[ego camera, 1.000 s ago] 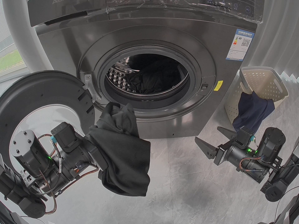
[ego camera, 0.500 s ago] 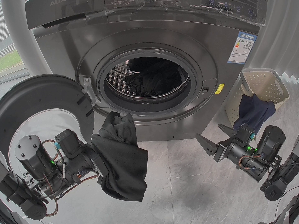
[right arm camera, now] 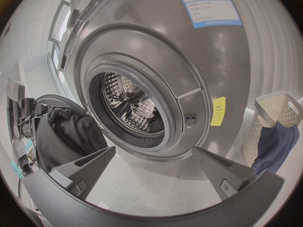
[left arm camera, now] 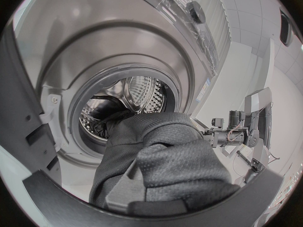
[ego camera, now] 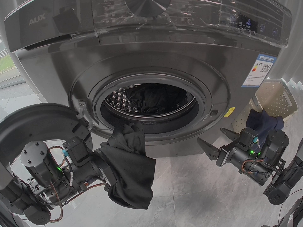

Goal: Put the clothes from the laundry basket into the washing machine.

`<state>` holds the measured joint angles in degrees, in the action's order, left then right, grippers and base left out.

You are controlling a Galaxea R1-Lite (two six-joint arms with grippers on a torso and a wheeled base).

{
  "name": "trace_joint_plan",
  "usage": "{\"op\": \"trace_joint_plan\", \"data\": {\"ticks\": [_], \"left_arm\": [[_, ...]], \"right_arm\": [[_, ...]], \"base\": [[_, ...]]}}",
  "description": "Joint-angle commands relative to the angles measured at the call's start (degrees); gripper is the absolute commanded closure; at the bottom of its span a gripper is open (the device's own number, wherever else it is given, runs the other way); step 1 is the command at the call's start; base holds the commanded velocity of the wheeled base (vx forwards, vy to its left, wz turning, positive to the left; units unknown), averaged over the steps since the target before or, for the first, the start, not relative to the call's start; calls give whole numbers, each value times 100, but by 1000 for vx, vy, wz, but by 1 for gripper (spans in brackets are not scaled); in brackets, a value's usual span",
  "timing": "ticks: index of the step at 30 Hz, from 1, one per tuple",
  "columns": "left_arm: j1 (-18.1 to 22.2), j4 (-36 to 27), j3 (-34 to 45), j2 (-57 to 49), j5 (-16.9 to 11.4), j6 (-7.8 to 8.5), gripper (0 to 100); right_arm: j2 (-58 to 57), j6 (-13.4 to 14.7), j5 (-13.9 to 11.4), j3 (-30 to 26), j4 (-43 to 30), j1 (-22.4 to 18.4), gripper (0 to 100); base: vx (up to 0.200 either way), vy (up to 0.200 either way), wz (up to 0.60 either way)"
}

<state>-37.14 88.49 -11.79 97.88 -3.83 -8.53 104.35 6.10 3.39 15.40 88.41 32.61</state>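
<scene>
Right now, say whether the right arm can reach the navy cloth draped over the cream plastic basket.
Probably yes: the navy cloth hangs close beside it, nothing between, and its open fingers are empty.

washing machine (ego camera: pixel 176 60) glossy metal | black garment (ego camera: pixel 132 167) matt cloth | laundry basket (ego camera: pixel 277 100) perforated plastic

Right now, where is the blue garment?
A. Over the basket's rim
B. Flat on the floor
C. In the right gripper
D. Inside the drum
A: the blue garment hangs over the rim of the basket, and the right gripper beside it is open and empty.
</scene>
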Motion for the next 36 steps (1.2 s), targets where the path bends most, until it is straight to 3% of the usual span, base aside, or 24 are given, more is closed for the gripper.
{"op": "trace_joint_plan", "data": {"ticks": [1,7,10,16,24,31,36], "left_arm": [[-82,10,-16,135,5,10,100],[-390,10,-8,258,49,27,100],[-522,10,-157,434,5,168,100],[-566,10,-1282,1365,84,431,100],[-188,1,-2539,2482,172,405,100],[357,-139,-4306,3563,181,440,100],[392,-438,-4833,3624,321,405,100]], "right_arm": [[6,-3,-31,-98,1,35,0],[-3,-3,-14,-432,1,474,0],[-64,6,30,-459,1,712,0],[-117,-3,4,-538,1,729,0],[-187,-12,4,-520,1,729,0],[-161,-12,-22,-529,1,729,0],[-134,-3,-14,-503,1,747,0]], "base": [[0,0,0],[0,0,0],[0,0,0],[0,0,0],[0,0,0],[0,0,0],[0,0,0]]}}
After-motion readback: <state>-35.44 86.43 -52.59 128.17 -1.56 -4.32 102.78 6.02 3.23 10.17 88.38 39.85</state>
